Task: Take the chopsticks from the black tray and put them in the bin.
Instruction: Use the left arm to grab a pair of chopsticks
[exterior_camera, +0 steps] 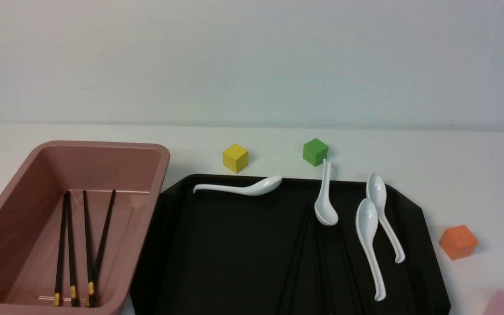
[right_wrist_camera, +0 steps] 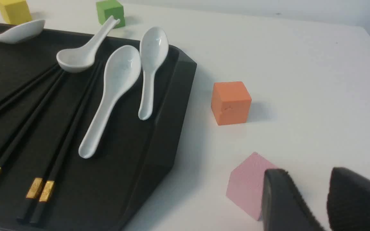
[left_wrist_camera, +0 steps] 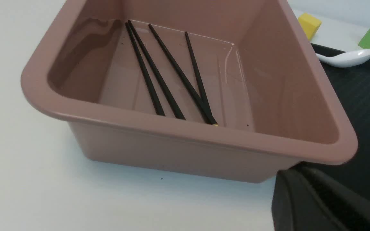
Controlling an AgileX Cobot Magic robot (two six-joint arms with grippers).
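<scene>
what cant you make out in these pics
- Tray chopsticks: front view, black on the black tray, count unclear; right wrist view, frame edge cuts them.
- Pink block: right wrist view, right gripper covers part; front view, corner crops it.
- Gold bands of the binned chopsticks: left wrist view, bin wall hides most.
- Left gripper: left wrist view, corner crops it.

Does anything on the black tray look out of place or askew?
Yes. One white plastic spoon has its bowl in the flat matte black tray, but its handle pokes over the far rim, beside the small green cube.
</scene>
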